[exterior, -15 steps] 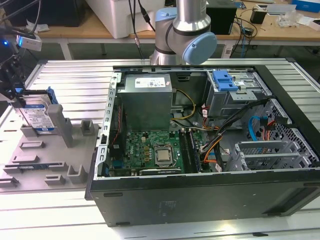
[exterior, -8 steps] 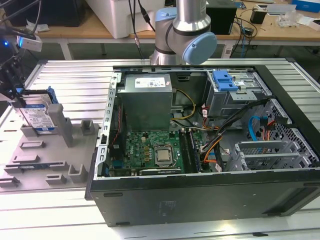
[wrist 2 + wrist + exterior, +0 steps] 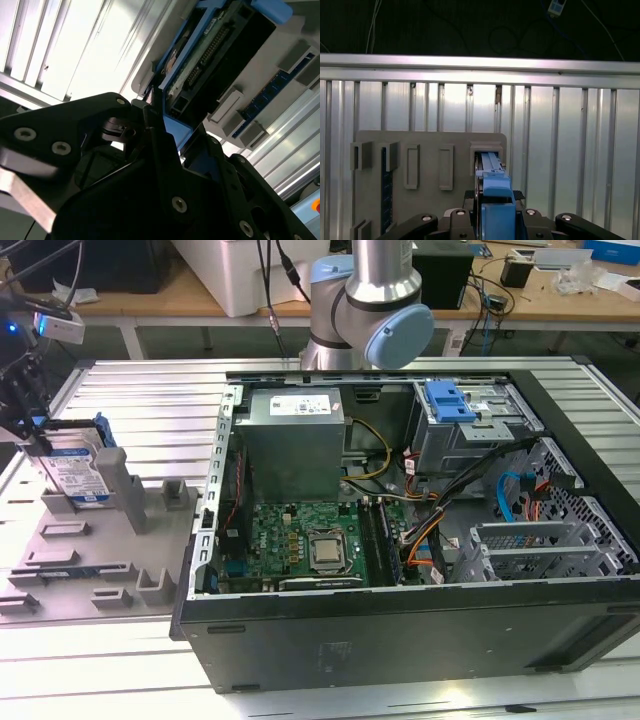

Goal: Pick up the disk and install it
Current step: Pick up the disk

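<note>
The disk (image 3: pixel 75 468) is a silver drive with a white and blue label in a blue bracket. It stands on edge in a slot of the grey fixture plate (image 3: pixel 100 550) at the exterior view's left. My gripper (image 3: pixel 35 425) is at its upper end, shut on the blue bracket. In the first wrist view the blue bracket of the disk (image 3: pixel 492 172) runs from between the dark fingers (image 3: pixel 470 197) down into the plate's slot (image 3: pixel 487 147). In the second wrist view the disk's edge (image 3: pixel 210 55) and connector side stretch away from the gripper (image 3: pixel 167 122).
An open computer case (image 3: pixel 400 640) lies at the exterior view's right, with a motherboard (image 3: pixel 310 540), a grey power supply box (image 3: pixel 295 440), cables and a drive cage with a bare blue tab (image 3: pixel 450 400). The fixture plate carries other grey posts (image 3: pixel 170 500). A ribbed aluminium table (image 3: pixel 130 400) lies under everything.
</note>
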You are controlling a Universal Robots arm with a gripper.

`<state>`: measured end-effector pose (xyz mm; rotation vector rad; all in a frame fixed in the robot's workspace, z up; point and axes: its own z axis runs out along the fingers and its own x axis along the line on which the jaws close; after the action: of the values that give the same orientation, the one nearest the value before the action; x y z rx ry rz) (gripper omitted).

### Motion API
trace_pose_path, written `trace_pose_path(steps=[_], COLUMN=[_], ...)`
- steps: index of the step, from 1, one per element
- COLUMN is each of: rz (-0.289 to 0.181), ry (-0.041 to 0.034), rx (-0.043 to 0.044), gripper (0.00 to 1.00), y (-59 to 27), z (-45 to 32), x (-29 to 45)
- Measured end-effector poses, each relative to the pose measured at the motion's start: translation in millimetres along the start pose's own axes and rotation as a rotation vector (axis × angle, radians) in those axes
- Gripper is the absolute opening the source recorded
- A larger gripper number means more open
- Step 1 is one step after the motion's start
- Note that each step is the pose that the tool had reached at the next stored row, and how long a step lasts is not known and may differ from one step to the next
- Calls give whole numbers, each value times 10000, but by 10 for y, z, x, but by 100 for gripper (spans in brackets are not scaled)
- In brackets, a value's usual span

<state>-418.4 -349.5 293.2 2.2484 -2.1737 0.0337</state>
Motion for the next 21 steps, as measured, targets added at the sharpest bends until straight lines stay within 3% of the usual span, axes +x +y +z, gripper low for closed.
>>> trace_pose_path(steps=[12,21], rz=[1,0], ry=[-5,22], rx=[11,1], gripper=[37,37], y=[0,0], z=[-6,-132], x=[0,3])
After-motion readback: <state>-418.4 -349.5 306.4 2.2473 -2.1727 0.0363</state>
